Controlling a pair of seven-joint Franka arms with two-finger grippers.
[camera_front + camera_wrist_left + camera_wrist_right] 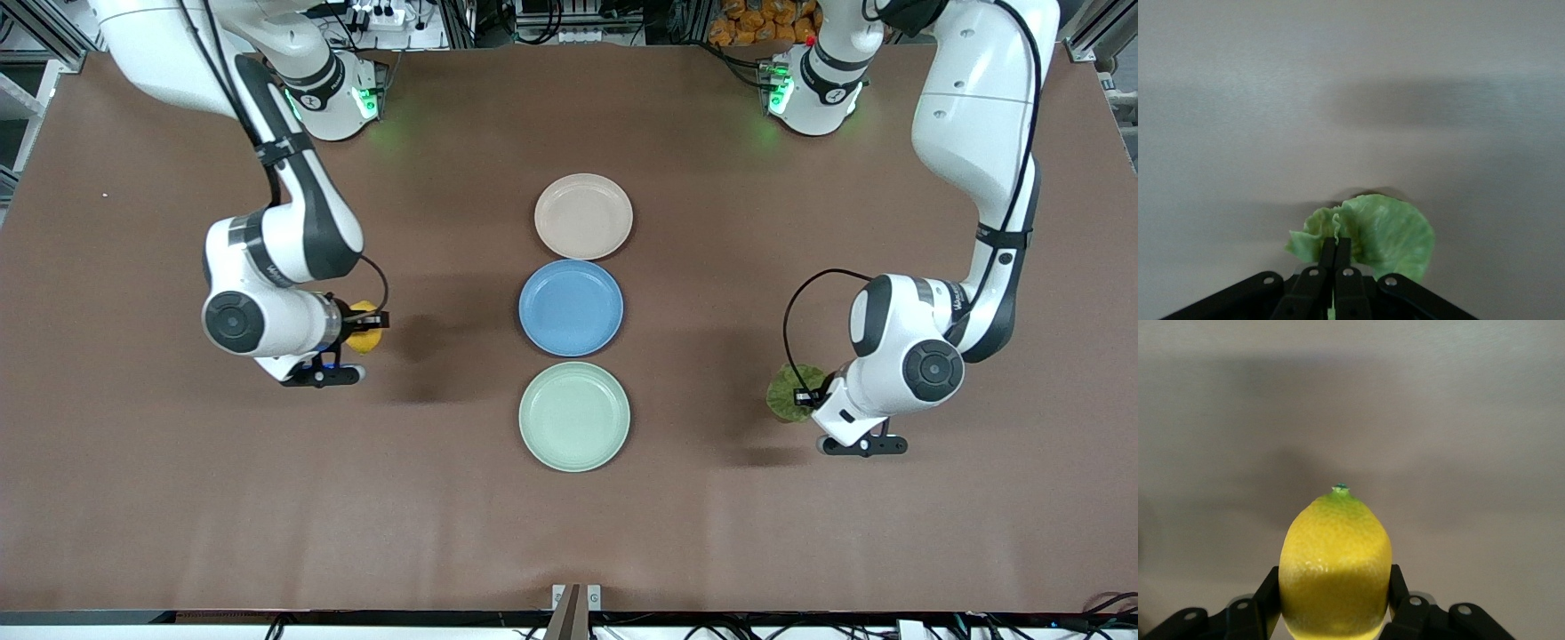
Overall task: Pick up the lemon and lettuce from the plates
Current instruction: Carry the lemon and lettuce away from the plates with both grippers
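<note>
My right gripper [1335,613] clamps the lemon [1335,563] at mid-left of the front frame, my left gripper [1336,257] pinches the lettuce [1381,233] at lower right, and all three plates [583,216] [574,416] sit empty on the counter [569,533], so I judge picking done.

Three round plates lie in a row down the middle of the table [178,516]: one beige-pink plate [583,216] farthest from the front camera, one blue plate [571,308] in the middle, and one mint green plate [574,416] nearest to it. All three are bare.

There is one lemon [364,328], held in the right gripper [369,327] over the table toward the right arm's end. There is one lettuce [794,391] leaf, pinched in the left gripper [805,397] over the table toward the left arm's end.

Two arms and two grippers, one item in each.
</note>
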